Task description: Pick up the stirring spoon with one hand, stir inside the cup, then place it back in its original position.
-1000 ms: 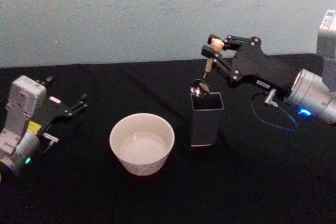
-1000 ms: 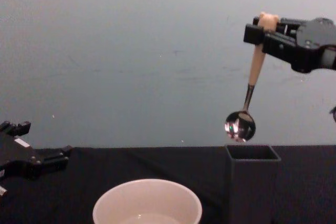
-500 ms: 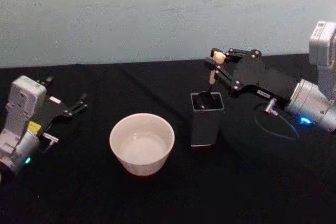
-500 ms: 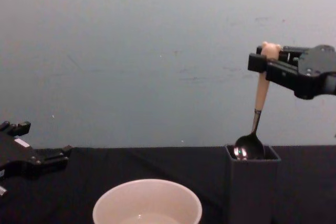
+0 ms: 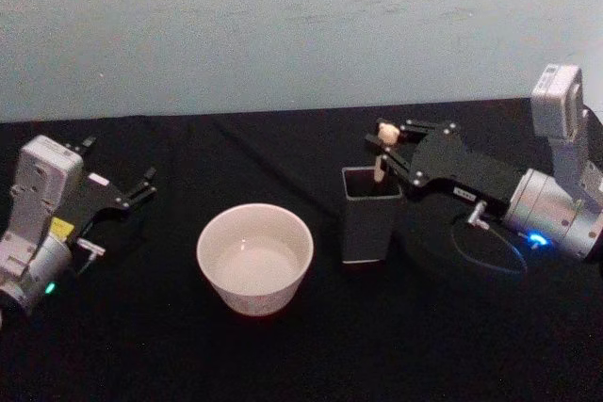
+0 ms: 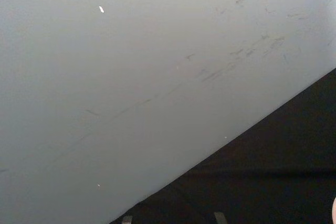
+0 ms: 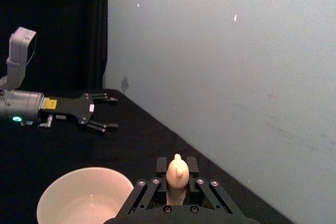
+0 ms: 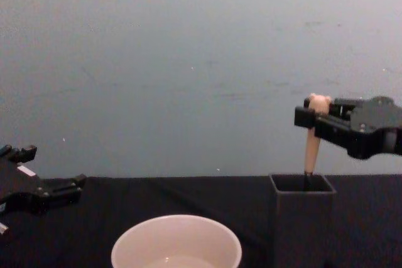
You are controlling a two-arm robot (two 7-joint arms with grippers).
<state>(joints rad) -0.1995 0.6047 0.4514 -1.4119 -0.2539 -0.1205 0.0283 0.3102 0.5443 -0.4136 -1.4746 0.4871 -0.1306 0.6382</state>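
right end effector lowering the stirring spoon into its holder

the right end effector [image 8: 312,116] is clamped on the top of the stirring spoon [image 8: 311,145], just under the bear head; straight below it the spoon's bowl is down inside the dark holder [image 8: 301,221], handle leaning slightly. the cup [image 8: 176,242] sits off to its left on the counter [image 5: 283,355]. letting go while the handle leans could knock it against the thin wall and rock the holder. far left, the left end effector [image 5: 135,190] rests idle, fingers apart.
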